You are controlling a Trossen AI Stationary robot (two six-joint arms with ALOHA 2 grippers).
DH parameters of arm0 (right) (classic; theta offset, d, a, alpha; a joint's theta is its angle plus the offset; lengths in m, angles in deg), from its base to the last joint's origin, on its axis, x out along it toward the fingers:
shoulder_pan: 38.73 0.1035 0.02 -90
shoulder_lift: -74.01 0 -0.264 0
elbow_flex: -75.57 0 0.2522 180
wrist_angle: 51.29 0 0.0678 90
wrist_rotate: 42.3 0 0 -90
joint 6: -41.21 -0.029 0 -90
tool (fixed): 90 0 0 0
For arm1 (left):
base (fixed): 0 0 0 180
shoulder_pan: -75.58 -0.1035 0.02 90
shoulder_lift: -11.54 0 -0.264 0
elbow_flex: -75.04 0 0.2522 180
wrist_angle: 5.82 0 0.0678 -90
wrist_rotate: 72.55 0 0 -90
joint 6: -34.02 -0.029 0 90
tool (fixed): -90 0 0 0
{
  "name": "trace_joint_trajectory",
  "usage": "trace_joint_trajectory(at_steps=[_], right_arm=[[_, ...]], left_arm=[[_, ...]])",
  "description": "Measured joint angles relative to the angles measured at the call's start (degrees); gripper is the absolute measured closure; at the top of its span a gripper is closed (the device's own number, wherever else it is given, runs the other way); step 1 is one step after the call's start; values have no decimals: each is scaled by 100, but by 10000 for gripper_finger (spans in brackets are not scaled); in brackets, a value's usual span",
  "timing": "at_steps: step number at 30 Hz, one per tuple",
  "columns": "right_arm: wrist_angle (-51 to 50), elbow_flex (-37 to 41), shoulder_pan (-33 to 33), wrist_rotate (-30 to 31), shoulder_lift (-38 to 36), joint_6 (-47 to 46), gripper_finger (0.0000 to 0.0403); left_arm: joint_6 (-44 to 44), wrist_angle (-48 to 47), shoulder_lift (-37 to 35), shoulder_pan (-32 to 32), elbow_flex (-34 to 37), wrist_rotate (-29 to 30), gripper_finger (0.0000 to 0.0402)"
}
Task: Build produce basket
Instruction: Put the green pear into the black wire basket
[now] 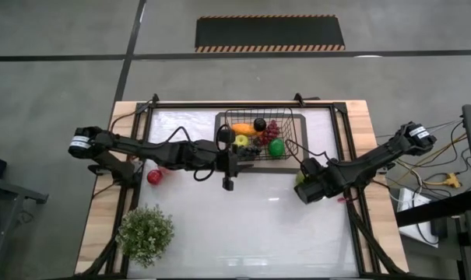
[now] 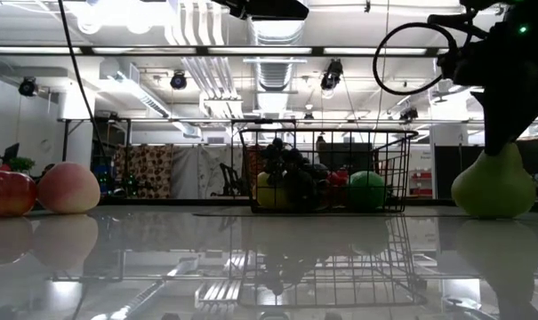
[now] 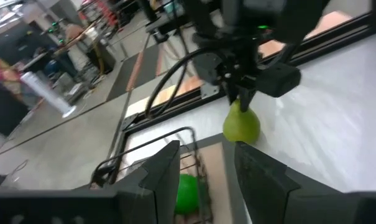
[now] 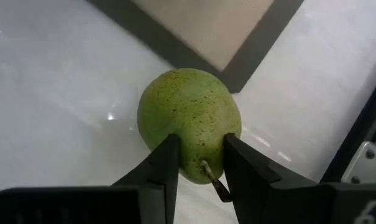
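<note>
White and shiny, the table [image 1: 243, 225] sits in a wooden frame on a grey floor, and the low view looks past it into a big room with pipes and lights on the ceiling. Over on the right side of the table, the right gripper [image 4: 199, 163] pinches the narrow top of a green pear [image 4: 189, 122] between its two dark fingers, and the pear's round bottom rests on the white table. From the low view the pear [image 2: 493, 185] stands upright under the dark arm. The left wrist view also sees this pear [image 3: 241, 124] just past the end of the black wire basket [image 3: 189, 138]. The left gripper [image 1: 228, 183] hangs over the table just in front of the basket, and its fingers [image 3: 161, 177] are spread apart with nothing between them. The basket [image 1: 293, 124] stands at the back middle of the table on a beige mat with a dark grey border. Inside it are a green apple [image 1: 275, 148], a yellow apple [image 1: 241, 141], an orange fruit [image 1: 242, 130], a dark plum [image 1: 259, 124] and red grapes [image 1: 271, 132]. A red apple [image 1: 154, 176] lies on the left side of the table, close beside the left arm. In the low view a pink peach [image 2: 69, 188] sits next to it, touching it. A bushy green plant [image 1: 145, 235] stands at the front left corner.
</note>
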State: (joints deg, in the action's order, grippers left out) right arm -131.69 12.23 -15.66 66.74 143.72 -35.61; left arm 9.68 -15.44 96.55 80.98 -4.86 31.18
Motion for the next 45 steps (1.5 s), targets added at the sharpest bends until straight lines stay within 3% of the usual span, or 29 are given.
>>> trace_joint_trajectory(at_steps=[8, 25, 31, 45], right_arm=[[4, -637, 5, -606, -55, 692, 310], [-55, -3048, -259, -381, 215, 2789, 311], [-206, -3851, -1000, -465, 661, 3990, 311], [-810, -5547, -3395, -923, 2089, 6547, 311]], left_arm=[[7, 39, -67, 123, 29, -297, 267], [-3, 2018, -929, 204, 1603, -299, 267], [7, 2108, -1232, 211, 1785, -299, 267], [-2, 2093, -1283, 230, 1886, -299, 267]])
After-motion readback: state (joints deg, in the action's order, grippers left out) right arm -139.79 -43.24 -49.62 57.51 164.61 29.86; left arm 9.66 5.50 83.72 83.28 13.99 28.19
